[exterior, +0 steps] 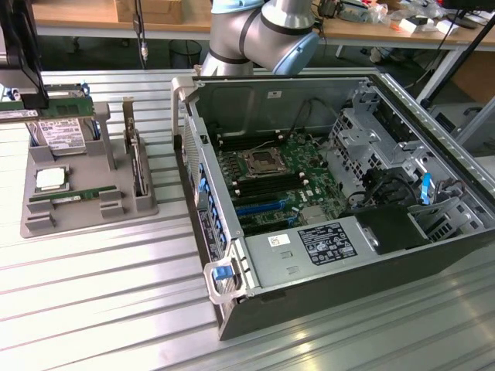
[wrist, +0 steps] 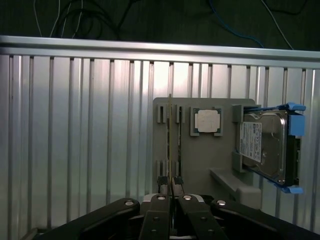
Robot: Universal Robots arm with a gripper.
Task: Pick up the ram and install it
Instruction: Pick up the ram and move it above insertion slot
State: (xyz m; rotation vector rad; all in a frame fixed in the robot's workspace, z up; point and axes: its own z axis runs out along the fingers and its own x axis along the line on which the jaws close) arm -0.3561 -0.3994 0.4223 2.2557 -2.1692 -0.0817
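My gripper (exterior: 32, 99) hangs at the exterior view's far left, above the grey parts holder (exterior: 85, 220). It is shut on the ram (exterior: 66, 105), a long green strip held level over the holder's back end. In the wrist view the black fingertips (wrist: 161, 189) pinch the ram (wrist: 170, 125), seen edge-on as a thin line over the holder (wrist: 210, 155). A second green ram strip (exterior: 73, 195) lies in its groove at the holder's front. The open computer case (exterior: 464, 232) stands to the exterior view's right, with the motherboard (exterior: 271, 174) and its dark memory slots (exterior: 267, 188) exposed.
The holder also carries a silver CPU (exterior: 50, 179), a hard drive in a blue-edged frame (wrist: 262, 145) and an upright card with a metal bracket (exterior: 136, 158). The case's near wall with blue clips (exterior: 203, 189) rises between holder and motherboard. Ribbed metal tabletop (exterior: 100, 294) surrounds everything.
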